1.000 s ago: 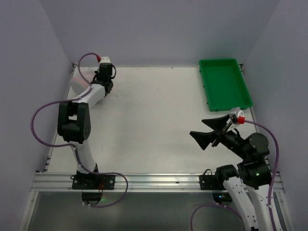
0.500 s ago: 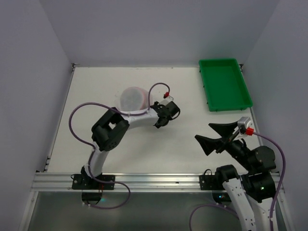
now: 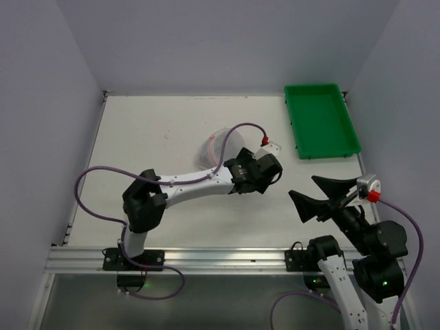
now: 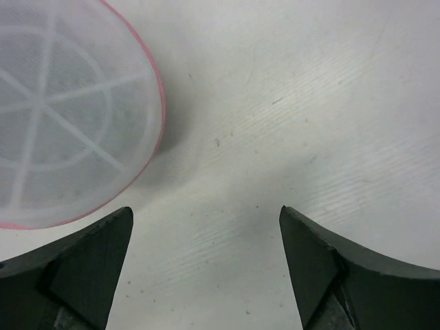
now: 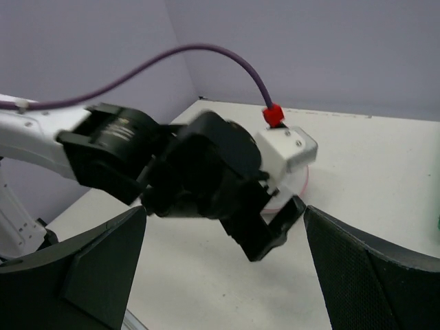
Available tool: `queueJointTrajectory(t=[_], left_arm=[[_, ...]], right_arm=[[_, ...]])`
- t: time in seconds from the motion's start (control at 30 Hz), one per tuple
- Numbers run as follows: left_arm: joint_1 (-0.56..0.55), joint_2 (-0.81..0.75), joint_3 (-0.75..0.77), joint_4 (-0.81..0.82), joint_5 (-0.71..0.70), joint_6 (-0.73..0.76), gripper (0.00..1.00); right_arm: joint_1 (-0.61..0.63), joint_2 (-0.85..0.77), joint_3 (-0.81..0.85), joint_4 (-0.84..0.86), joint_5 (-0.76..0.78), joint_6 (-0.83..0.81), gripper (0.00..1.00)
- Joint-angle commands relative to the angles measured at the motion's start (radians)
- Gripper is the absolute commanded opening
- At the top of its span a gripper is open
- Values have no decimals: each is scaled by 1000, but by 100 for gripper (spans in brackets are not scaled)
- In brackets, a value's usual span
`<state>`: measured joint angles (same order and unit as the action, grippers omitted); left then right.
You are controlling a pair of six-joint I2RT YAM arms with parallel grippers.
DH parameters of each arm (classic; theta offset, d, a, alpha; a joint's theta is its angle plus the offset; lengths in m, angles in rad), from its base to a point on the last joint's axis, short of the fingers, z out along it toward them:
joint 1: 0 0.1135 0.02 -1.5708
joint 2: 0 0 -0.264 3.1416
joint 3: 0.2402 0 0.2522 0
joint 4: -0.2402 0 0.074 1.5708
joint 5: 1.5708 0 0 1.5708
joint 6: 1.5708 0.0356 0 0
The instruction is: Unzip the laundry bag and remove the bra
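Left wrist: laundry bag (image 4: 69, 117) domed, contents indistinct.

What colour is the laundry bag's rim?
Pink; the laundry bag rim shows best in the left wrist view.

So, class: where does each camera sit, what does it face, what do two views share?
Top: above and behind, looking down on the table; both arms show.
Left wrist: looks down at the bag; own open fingers show.
Right wrist: looks at the left arm; own fingers show.
Shared: bag, in top and left wrist.
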<state>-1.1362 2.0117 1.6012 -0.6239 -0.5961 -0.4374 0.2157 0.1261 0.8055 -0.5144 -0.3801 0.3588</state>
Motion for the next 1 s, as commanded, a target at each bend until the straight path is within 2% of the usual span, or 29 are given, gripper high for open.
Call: queueJointTrajectory(t=[0.0, 0.07, 0.2, 0.3, 0.37, 0.43, 0.6, 0.67, 0.8, 0.83, 0.97], left_arm=[[15, -208, 55, 36, 44, -5, 91], [44, -270, 65, 32, 105, 29, 91], [223, -304, 95, 9, 240, 210, 91], [324, -254, 167, -22, 318, 383, 89], [378, -193, 222, -26, 433, 433, 87], [446, -116, 273, -42, 487, 494, 85], [538, 22, 391, -49, 574, 500, 75], [556, 62, 391, -42, 622, 484, 70], [581, 61, 315, -16, 634, 409, 57], [587, 46, 249, -4, 634, 390, 52], [638, -71, 39, 107, 633, 246, 43]], right_arm=[[2, 13, 32, -12, 49, 12, 99], [1, 26, 31, -9, 44, 25, 99], [1, 66, 11, 4, 11, 39, 99], [2, 92, -14, 8, -28, 45, 99], [2, 107, -28, 13, -49, 46, 99], [2, 135, -52, 23, -60, 52, 99], [4, 223, -124, 92, -114, 107, 99], [2, 280, -172, 157, -129, 135, 99], [7, 400, -236, 293, -131, 184, 99], [11, 430, -245, 322, -128, 193, 99], [80, 605, -258, 454, -56, 235, 97]])
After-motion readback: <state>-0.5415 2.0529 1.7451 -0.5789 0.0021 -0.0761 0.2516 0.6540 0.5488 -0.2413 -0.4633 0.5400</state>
